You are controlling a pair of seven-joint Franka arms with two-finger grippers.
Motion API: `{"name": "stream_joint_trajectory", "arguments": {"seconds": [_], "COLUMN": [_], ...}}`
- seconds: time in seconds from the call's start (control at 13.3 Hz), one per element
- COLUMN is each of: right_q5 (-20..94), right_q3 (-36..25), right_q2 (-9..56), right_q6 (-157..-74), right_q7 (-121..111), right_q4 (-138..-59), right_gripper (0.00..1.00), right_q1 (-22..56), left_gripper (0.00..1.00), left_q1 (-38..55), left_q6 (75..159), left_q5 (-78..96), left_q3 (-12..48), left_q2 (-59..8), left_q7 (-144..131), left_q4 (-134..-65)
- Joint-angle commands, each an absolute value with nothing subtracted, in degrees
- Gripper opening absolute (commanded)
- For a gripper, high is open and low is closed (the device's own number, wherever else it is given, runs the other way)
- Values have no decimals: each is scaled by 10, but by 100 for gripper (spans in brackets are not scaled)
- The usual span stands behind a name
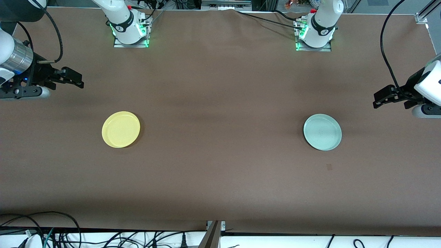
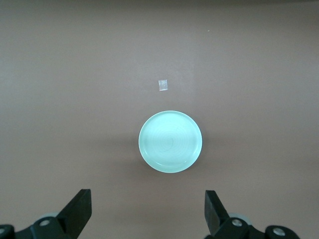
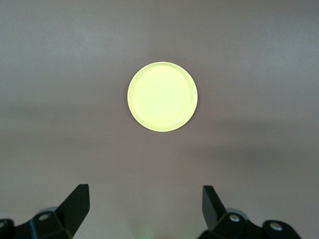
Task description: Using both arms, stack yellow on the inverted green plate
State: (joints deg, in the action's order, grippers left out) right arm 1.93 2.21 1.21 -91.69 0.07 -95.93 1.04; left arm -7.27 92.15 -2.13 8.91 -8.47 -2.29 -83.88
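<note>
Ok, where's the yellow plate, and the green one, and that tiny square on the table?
yellow plate point(image 1: 121, 129): front view, middle of its face.
green plate point(image 1: 322, 132): front view, middle of its face.
small square mark point(image 2: 163, 85): left wrist view, its middle, on the table beside the green plate.

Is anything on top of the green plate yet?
No. The green plate lies bare on the table, rim up; the yellow plate sits apart. What is under it is hidden.
</note>
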Motion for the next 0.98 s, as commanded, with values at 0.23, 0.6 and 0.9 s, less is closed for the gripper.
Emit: {"name": "stream_joint_trajectory", "arguments": {"seconds": [0.23,0.6,0.9], "right_q5": [15,15,22], "right_q3": [22,22,19], "right_q2": [10,11,11], "right_q6": [-911,-910,-913], "right_q7": [9,9,10], "right_q4": [-955,-955,-955], "right_gripper": [100,100,100], "right_q1": [12,12,11], "left_gripper": [100,100,100], "left_q1": [-80,-97,-98], "left_q6": [921,921,920], "left_q5": [-20,2,1], "left_q3": [88,87,87], "left_q2": [-83,-83,-84], "left_q7": [-28,-22,-20], "left_q4": [-817,-817,-817]}}
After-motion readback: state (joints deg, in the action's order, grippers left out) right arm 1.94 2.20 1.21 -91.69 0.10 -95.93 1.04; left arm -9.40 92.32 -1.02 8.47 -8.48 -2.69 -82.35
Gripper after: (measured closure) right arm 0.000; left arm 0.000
